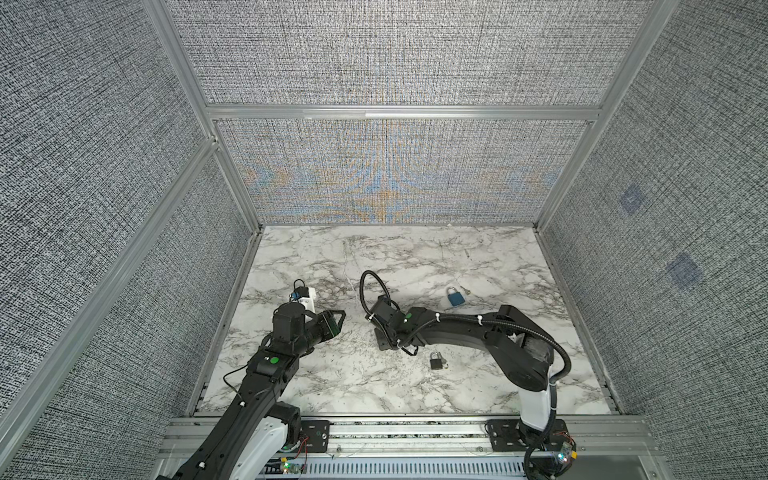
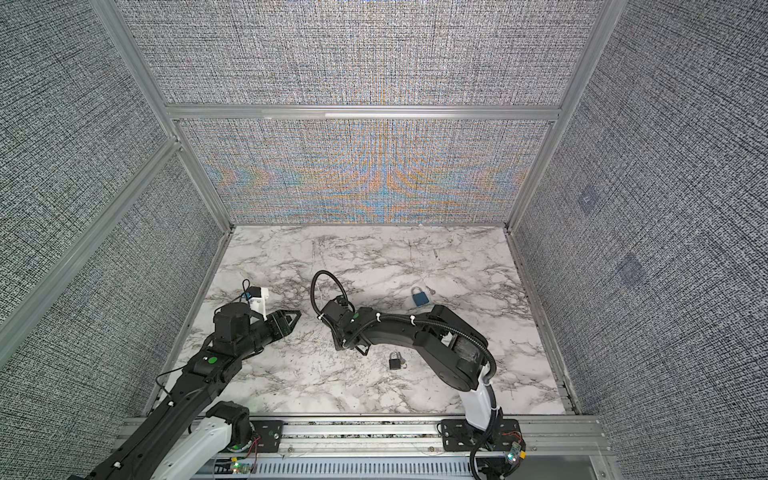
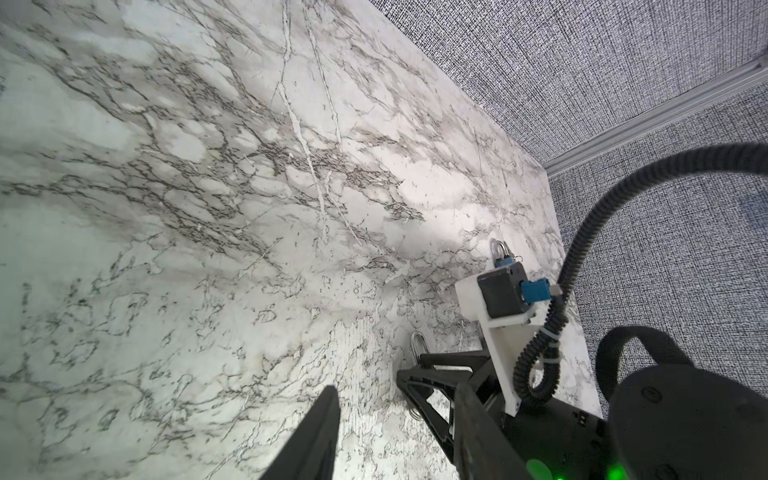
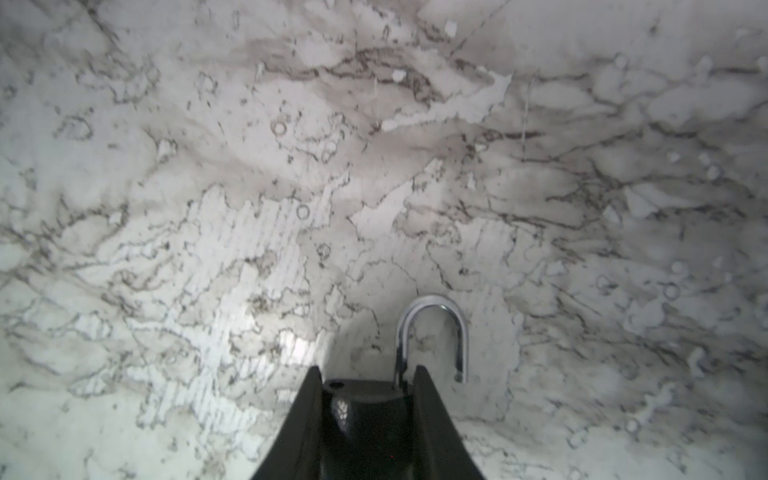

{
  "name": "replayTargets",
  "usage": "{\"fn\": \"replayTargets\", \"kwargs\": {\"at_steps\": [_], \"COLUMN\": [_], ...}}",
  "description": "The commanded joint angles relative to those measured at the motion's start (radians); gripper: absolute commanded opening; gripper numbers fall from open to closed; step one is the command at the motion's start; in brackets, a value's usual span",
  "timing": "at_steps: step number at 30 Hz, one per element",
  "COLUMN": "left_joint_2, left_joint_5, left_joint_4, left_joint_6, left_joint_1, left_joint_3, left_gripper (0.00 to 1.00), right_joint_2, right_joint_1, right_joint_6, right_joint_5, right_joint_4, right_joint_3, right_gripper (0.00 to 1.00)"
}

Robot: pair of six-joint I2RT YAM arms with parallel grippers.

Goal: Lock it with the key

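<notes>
In the right wrist view my right gripper (image 4: 366,370) is shut on the body of a black padlock (image 4: 365,411). The padlock's silver shackle (image 4: 434,303) stands open, with one leg free of the body. In both top views this gripper (image 1: 382,343) points down at the middle of the marble table (image 1: 415,257), and the padlock is hidden under it. My left gripper (image 1: 338,318) hovers just to its left, open and empty. In the left wrist view the left gripper (image 3: 395,390) faces the shackle (image 3: 417,343). I cannot make out a key at the held padlock.
A blue padlock (image 1: 455,297) lies right of centre with a small key-like piece (image 1: 466,291) beside it. Another black padlock (image 1: 436,360) lies in front of the right forearm. Fabric walls with aluminium rails enclose the table on three sides.
</notes>
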Motion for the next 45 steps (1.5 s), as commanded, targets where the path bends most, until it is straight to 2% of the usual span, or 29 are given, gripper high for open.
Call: {"fn": "replayTargets", "kwargs": {"at_steps": [1,3,5,18,20,29,37,45], "left_joint_2": [0.025,0.042,0.046,0.039,0.040,0.067,0.170,0.247], "left_joint_5": [0.049,0.071,0.082,0.078,0.078,0.110,0.245,0.352], "left_joint_4": [0.028,0.033,0.044,0.067,0.068,0.078,0.197,0.293], "left_joint_6": [0.039,0.061,0.063,0.069,0.069,0.075,0.031,0.029], "left_joint_1": [0.001,0.001,0.000,0.000,0.001,-0.001,-0.001,-0.025], "left_joint_3": [0.007,0.007,0.000,-0.020,-0.020,-0.031,-0.071,-0.061], "left_gripper": [0.47,0.46,0.46,0.46,0.46,0.44,0.40,0.40], "right_joint_2": [-0.023,-0.028,-0.028,0.024,0.034,-0.026,-0.145,-0.216], "right_joint_1": [0.001,0.001,0.001,0.017,0.019,0.026,0.027,0.046], "right_joint_6": [-0.034,-0.050,-0.061,-0.074,-0.070,-0.076,-0.120,-0.170], "right_joint_5": [-0.028,-0.032,-0.034,-0.053,-0.042,0.000,-0.014,-0.040], "right_joint_4": [0.004,-0.003,-0.021,-0.099,-0.111,-0.104,-0.058,-0.045], "right_joint_3": [-0.024,-0.032,-0.029,0.015,0.024,0.016,-0.021,-0.035], "right_gripper": [0.24,0.34,0.36,0.39,0.38,0.18,0.17,0.17]}}
